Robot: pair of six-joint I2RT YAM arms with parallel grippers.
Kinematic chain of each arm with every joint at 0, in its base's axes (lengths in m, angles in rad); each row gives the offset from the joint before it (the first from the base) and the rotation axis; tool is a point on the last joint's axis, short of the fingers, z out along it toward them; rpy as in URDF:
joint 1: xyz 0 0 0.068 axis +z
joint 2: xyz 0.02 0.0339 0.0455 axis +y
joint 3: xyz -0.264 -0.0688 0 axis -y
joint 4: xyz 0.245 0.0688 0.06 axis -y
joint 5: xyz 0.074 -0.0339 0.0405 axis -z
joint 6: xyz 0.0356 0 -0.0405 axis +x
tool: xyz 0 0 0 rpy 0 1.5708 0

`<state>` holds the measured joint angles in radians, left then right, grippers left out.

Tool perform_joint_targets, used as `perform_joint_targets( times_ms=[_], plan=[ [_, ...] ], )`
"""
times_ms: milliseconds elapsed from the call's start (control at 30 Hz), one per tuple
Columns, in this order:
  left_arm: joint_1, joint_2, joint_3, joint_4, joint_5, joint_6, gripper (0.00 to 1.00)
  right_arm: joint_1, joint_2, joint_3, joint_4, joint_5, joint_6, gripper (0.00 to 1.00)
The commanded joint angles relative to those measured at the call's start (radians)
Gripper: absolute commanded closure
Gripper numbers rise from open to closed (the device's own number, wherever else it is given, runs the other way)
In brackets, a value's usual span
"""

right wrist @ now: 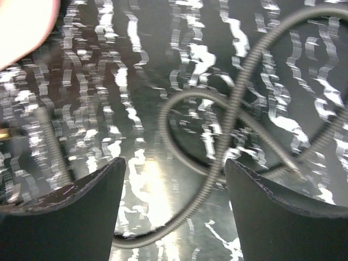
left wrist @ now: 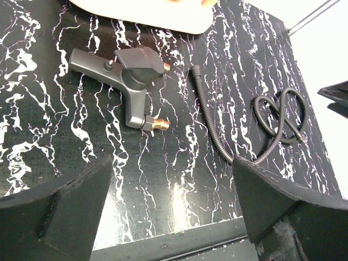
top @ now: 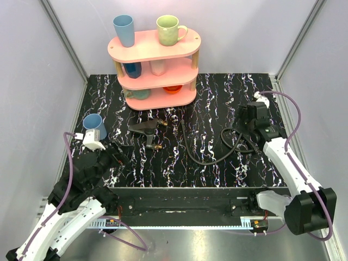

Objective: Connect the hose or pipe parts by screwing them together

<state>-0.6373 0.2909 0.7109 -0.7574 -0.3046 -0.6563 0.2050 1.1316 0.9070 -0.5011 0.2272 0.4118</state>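
The dark-grey nozzle piece [top: 145, 129] with brass ends lies on the black marbled table, left of centre; the left wrist view shows it lying flat [left wrist: 130, 76]. The black hose [top: 209, 160] curves right from near the nozzle and ends in loops [left wrist: 280, 117]. My right gripper [top: 243, 133] hangs open over those loops [right wrist: 228, 125]; a strand runs across the gap below its fingers [right wrist: 174, 168] and nothing is gripped. My left gripper [top: 115, 155] is open and empty [left wrist: 171, 168] at the table's near left, short of the nozzle.
A pink three-tier shelf [top: 155, 46] holding cups stands at the back centre, its base edge visible in the left wrist view [left wrist: 147, 11]. A blue cup [top: 93, 124] stands on the left, beside the left arm. Grey walls close in the table on three sides.
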Motion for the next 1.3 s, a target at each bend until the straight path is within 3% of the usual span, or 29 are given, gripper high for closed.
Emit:
perform_joint_targets(
  times_ms=[0, 100, 200, 300, 400, 533, 900, 1200, 1267],
  plan=[
    [-0.007, -0.035, 0.006, 0.066, 0.042, 0.034, 0.04, 0.030, 0.003, -0.026, 0.197, -0.288, 0.041, 0.19],
    [-0.007, -0.084, -0.011, 0.082, 0.041, 0.037, 0.03, 0.123, 0.094, -0.011, 0.321, -0.266, 0.024, 0.22],
    [-0.010, -0.102, -0.007, 0.073, 0.047, 0.037, 0.03, 0.272, 0.229, 0.062, 0.363, -0.109, -0.066, 0.22],
    [-0.022, -0.114, 0.004, 0.053, 0.048, 0.037, 0.03, 0.313, 0.377, 0.131, 0.401, -0.101, -0.068, 0.25],
    [-0.036, -0.128, -0.001, 0.056, 0.027, 0.029, 0.03, 0.330, 0.522, 0.194, 0.440, -0.103, -0.082, 0.36],
    [-0.036, -0.122, -0.013, 0.059, -0.019, 0.011, 0.03, 0.340, 0.670, 0.276, 0.450, -0.120, -0.105, 0.37],
    [-0.036, 0.002, -0.005, 0.037, -0.064, -0.017, 0.04, 0.367, 0.830, 0.386, 0.492, -0.184, -0.136, 0.39],
    [-0.036, 0.071, 0.024, 0.006, -0.079, -0.032, 0.04, 0.369, 0.933, 0.389, 0.564, -0.224, -0.122, 0.48],
    [-0.036, 0.076, 0.019, 0.004, -0.077, -0.057, 0.04, 0.369, 0.938, 0.369, 0.587, -0.261, -0.119, 0.54]
  ],
)
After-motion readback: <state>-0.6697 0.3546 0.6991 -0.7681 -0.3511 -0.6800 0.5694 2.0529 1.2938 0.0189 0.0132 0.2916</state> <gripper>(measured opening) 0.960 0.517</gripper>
